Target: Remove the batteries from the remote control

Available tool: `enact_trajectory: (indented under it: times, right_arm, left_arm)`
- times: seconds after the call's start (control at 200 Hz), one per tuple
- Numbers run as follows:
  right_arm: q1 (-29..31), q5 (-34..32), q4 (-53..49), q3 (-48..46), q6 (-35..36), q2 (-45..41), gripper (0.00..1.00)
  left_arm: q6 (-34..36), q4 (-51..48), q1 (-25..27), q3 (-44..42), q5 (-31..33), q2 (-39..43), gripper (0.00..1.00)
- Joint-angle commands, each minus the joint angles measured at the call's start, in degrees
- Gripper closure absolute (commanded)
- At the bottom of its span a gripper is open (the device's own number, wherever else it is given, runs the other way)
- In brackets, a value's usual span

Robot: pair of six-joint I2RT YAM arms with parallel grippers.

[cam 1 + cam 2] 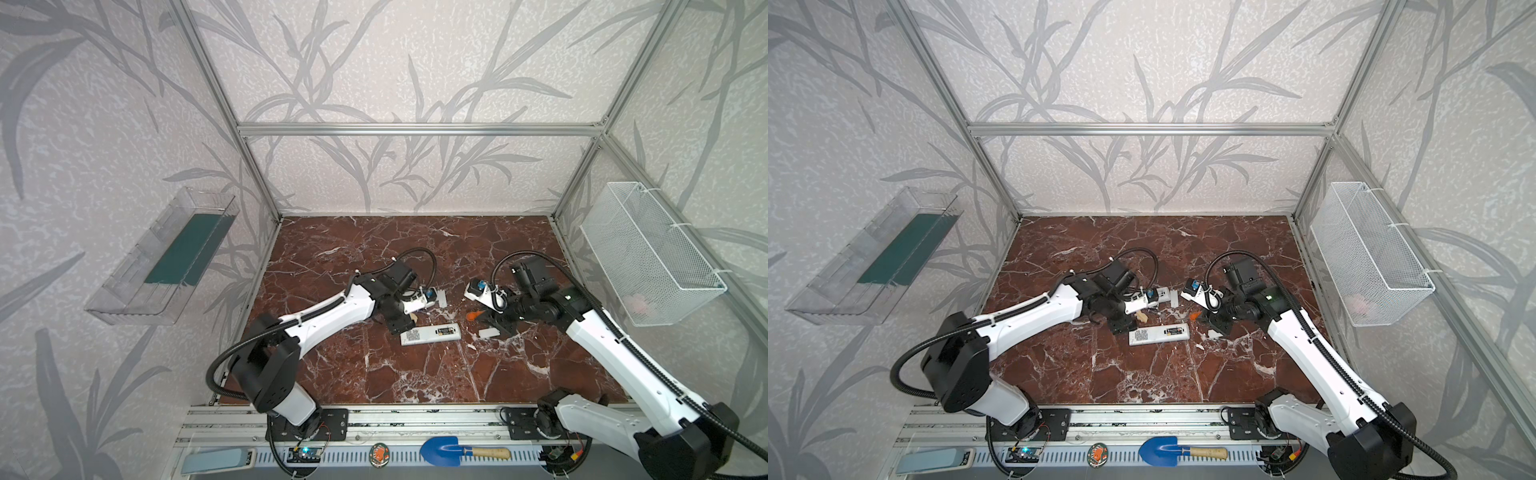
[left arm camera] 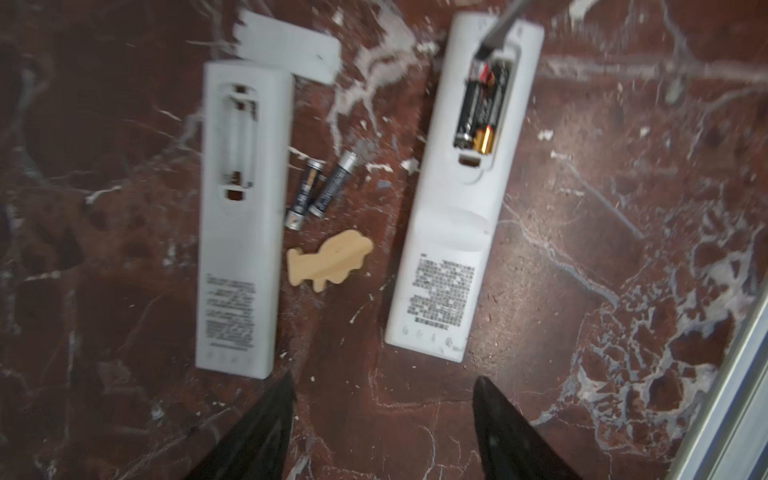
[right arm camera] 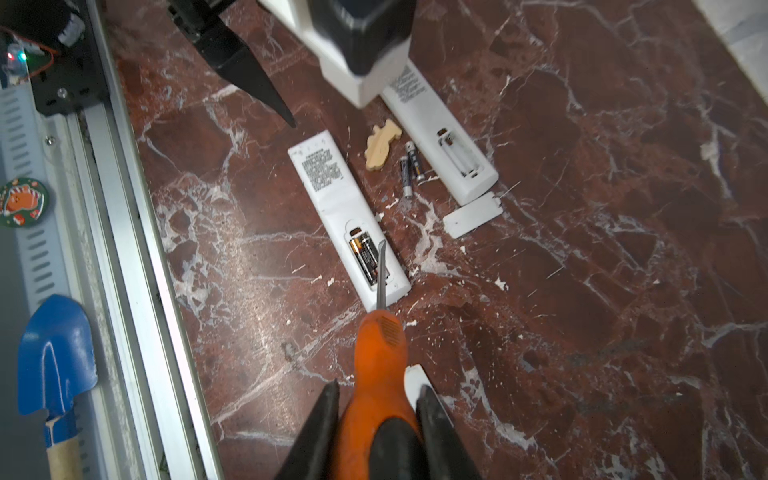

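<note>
Two white remote controls lie back-up on the marble floor. The nearer remote control (image 1: 430,334) (image 2: 457,232) (image 3: 340,208) has its compartment open with batteries (image 2: 480,108) (image 3: 363,255) inside. The other remote (image 2: 239,257) (image 3: 449,153) has an empty compartment, and two loose batteries (image 2: 320,189) (image 3: 409,166) lie beside it. My right gripper (image 3: 378,386) is shut on an orange-handled screwdriver (image 3: 380,357) (image 1: 473,316). The screwdriver's blade (image 3: 381,274) (image 2: 496,33) is held above the filled compartment. Just off the remotes' label ends, my left gripper (image 2: 384,379) is open and holds nothing.
A flat wooden cut-out (image 2: 328,259) lies between the remotes. One white cover (image 2: 291,45) (image 3: 471,220) lies by the empty remote, another (image 3: 415,382) under my right fingers. A blue trowel (image 1: 442,451) lies on the front rail; a wire basket (image 1: 648,257) hangs on the right wall.
</note>
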State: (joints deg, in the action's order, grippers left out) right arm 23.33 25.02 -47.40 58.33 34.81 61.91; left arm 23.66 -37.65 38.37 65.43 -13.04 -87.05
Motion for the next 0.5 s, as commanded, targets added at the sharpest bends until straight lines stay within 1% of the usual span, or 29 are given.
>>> enact_trajectory:
  times: [0.0,0.11,0.175,0.265,0.365,0.425,0.5]
  right_arm:
    - [-1.6,6.9,9.3,-0.6,-5.6,-2.6,1.0]
    - [-2.7,7.8,17.9,-1.6,-11.0,-3.8,1.0]
    - [-3.2,8.1,21.6,-1.3,-13.8,-3.6,1.0]
    - [-3.3,8.8,26.5,-0.7,-17.7,-2.9,1.0]
    - [-3.3,12.2,32.7,-0.7,-22.8,-1.9,1.0]
    - [-3.3,13.0,36.5,-0.8,-26.5,-1.3,1.0]
    - [-3.3,13.6,40.6,-0.9,-30.2,-0.9,1.0]
  left_arm:
    - [-17.9,4.6,-5.1,2.0,-9.4,5.3,0.25]
    - [-37.8,15.9,-11.4,0.2,-19.0,8.3,0.24]
    - [-47.4,23.3,-13.1,-1.3,-22.6,9.3,0.24]
    - [-57.2,34.3,-13.2,-4.6,-24.0,10.7,0.25]
    - [-71.9,50.8,-13.1,-9.8,-23.3,11.1,0.28]
    - [-77.4,61.3,-12.9,-12.1,-24.3,9.8,0.29]
    - [-84.3,69.3,-12.3,-13.3,-24.2,7.7,0.32]
